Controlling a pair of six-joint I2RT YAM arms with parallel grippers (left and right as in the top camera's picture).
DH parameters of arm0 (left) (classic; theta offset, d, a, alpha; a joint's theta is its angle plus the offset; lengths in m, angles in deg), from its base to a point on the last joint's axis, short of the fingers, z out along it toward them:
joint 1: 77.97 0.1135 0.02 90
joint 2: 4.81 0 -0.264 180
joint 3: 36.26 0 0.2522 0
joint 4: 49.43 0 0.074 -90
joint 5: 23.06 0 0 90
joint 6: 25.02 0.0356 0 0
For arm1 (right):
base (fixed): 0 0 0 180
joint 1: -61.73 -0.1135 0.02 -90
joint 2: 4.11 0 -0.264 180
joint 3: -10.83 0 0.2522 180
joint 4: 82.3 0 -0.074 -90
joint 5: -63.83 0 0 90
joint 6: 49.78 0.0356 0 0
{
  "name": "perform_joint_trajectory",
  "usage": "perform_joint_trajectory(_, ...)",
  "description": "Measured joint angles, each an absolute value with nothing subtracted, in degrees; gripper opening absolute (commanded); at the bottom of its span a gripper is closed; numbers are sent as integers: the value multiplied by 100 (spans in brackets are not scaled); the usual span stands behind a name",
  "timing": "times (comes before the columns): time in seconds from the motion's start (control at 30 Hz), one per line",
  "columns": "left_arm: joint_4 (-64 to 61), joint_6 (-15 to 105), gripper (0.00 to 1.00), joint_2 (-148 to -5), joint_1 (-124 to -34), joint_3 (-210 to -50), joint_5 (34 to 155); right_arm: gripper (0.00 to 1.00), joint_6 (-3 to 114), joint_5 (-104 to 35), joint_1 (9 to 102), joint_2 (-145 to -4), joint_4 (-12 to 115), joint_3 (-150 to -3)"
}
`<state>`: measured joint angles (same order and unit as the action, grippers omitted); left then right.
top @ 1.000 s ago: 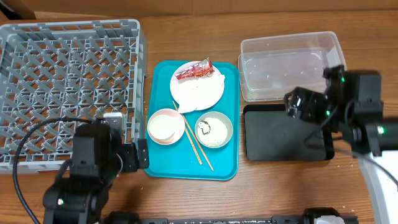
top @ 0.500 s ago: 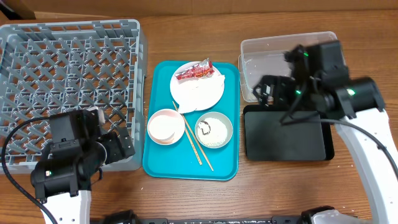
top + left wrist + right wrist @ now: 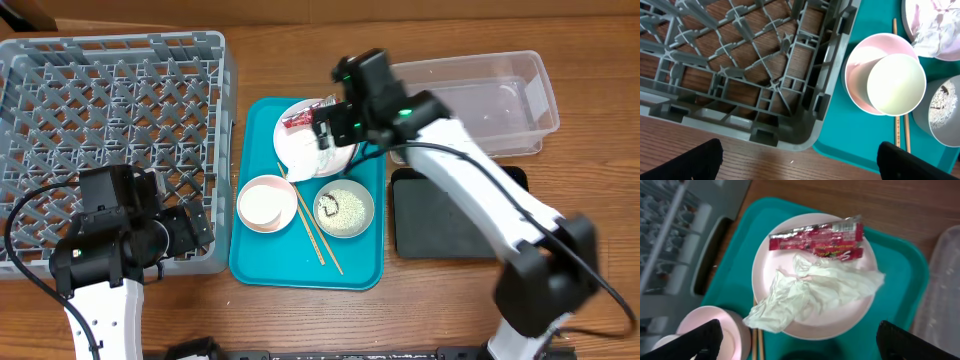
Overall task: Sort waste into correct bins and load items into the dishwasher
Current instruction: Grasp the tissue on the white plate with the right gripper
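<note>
My right gripper (image 3: 330, 128) is open and empty, hovering over the round white plate (image 3: 298, 155) on the teal tray. In the right wrist view (image 3: 805, 347) its fingers straddle the plate (image 3: 765, 267), which carries the red snack wrapper (image 3: 815, 237) and the crumpled napkin (image 3: 810, 292). My left gripper (image 3: 195, 232) is open and empty by the front right corner of the grey dish rack (image 3: 100, 120). The left wrist view shows the white cup (image 3: 896, 84) inside the pink bowl (image 3: 857, 85), the chopsticks (image 3: 898, 135) and the grey bowl (image 3: 942, 115) with rice.
The teal tray (image 3: 300, 272) lies between the rack and the bins. The clear tub (image 3: 480, 100) stands at the back right, with the black tray (image 3: 440, 215) in front of it. My right arm crosses over both.
My right arm has swung left from above the tub and black tray to above the plate. The left arm has shifted slightly beside the rack corner.
</note>
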<state>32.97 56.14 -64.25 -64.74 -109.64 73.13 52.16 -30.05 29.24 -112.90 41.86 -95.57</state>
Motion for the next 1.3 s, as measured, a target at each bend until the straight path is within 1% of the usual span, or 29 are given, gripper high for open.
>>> perform_joint_trajectory(0.13,3301,5614,100,-6471,-6474,-10964,7313,100,5216,-2749,2633,-11948,4675,-9557)
perform_joint_trajectory(0.33,3314,5614,100,-6473,-6474,-10964,7313,100,5216,-2668,2567,-12433,4828,-9559)
perform_joint_trajectory(0.47,3319,5614,100,-6473,-6474,-10964,7313,94,5223,-2658,2569,-12791,4701,-9559)
perform_joint_trajectory(0.53,3321,5614,100,-6473,-6474,-10964,7313,85,5218,-2658,2567,-12888,4666,-9559)
perform_joint_trajectory(0.57,3321,5614,100,-6473,-6474,-10964,7313,77,5232,-2653,2567,-12903,4651,-9559)
perform_joint_trajectory(0.6,3321,5614,100,-6473,-6474,-10964,7313,72,5229,-2651,2569,-12905,4631,-9559)
perform_joint_trajectory(0.63,3323,5614,100,-6473,-6474,-10964,7313,65,5234,-2644,2569,-12905,4612,-9559)
perform_joint_trajectory(0.67,3330,5614,100,-6473,-6474,-10964,7313,61,5247,-2634,2567,-12905,4577,-9561)
perform_joint_trajectory(0.73,3336,5614,100,-6473,-6474,-10964,7311,46,5247,-2623,2569,-12905,4441,-9561)
perform_joint_trajectory(0.83,3334,5614,100,-6473,-6474,-10964,7311,14,5221,-2620,2569,-12905,4262,-9561)
perform_joint_trajectory(0.87,3334,5614,100,-6473,-6474,-10964,7311,10,5227,-2609,2569,-12905,4207,-9561)
perform_joint_trajectory(0.93,3334,5614,100,-6473,-6474,-10964,7311,4,5306,-2614,2569,-12905,4113,-9561)
perform_joint_trajectory(1.1,3336,5614,100,-6473,-6474,-10964,7311,4,5446,-2620,2618,-12881,3600,-9802)
perform_joint_trajectory(1.2,3336,5614,100,-6473,-6474,-10964,7311,4,5476,-2631,2786,-12586,3182,-10184)
perform_joint_trajectory(1.3,3334,5614,100,-6473,-6474,-10964,7311,4,5485,-2638,2996,-12131,3073,-10416)
